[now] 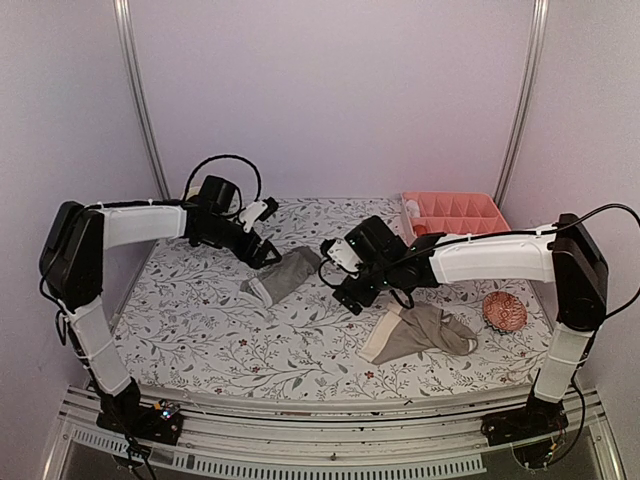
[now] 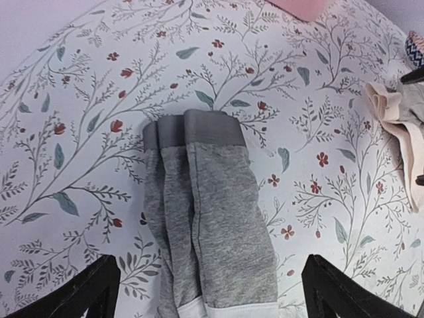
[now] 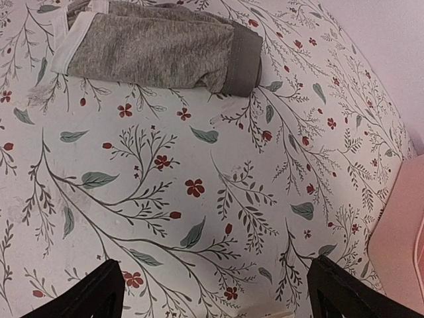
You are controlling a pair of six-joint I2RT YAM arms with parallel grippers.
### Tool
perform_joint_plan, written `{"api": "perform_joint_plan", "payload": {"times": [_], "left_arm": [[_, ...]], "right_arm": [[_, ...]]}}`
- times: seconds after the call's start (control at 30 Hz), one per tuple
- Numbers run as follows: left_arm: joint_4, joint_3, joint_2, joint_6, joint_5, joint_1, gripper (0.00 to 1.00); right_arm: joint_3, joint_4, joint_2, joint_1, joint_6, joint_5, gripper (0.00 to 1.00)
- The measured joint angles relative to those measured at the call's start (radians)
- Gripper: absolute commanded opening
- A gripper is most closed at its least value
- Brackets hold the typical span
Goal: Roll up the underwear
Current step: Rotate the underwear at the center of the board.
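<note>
left gripper (image 1: 262, 250) and right gripper (image 1: 345, 292) both wide, empty; pinching just the top layer of folded grey briefs (image 2: 205, 212) may unfold them

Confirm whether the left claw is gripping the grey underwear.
No, the left claw stands wide open, either side of the grey underwear, not closed on it.

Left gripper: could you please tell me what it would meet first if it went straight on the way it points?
Most likely the grey underwear, folded directly ahead of the left gripper between its open fingers; the gap is hard to judge.
</note>
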Motion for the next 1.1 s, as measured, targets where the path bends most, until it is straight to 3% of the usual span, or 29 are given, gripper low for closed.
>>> {"api": "perform_joint_plan", "payload": {"times": [0.4, 0.57, 0.73, 0.93, 1.1], "left_arm": [[-0.003, -0.12, -0.008, 0.02, 0.0, 0.088, 0.98], [-0.026, -0.139, 0.023, 0.063, 0.042, 0.09, 0.85], [-0.055, -0.155, 0.057, 0.104, 0.108, 0.087, 0.81], [-0.071, -0.19, 0.056, 0.137, 0.17, 0.032, 0.81], [-0.071, -0.204, 0.056, 0.151, 0.244, -0.106, 0.87]], "right_arm": [[-0.022, 0.017, -0.001, 0.022, 0.0, 0.011, 0.99], [-0.022, 0.018, 0.0, 0.031, -0.002, 0.016, 0.99], [-0.021, 0.026, 0.003, 0.031, -0.002, 0.016, 0.99], [0.037, 0.03, 0.046, 0.012, 0.0, -0.002, 0.99], [0.169, 0.031, 0.122, -0.055, 0.001, -0.051, 0.99]]}}
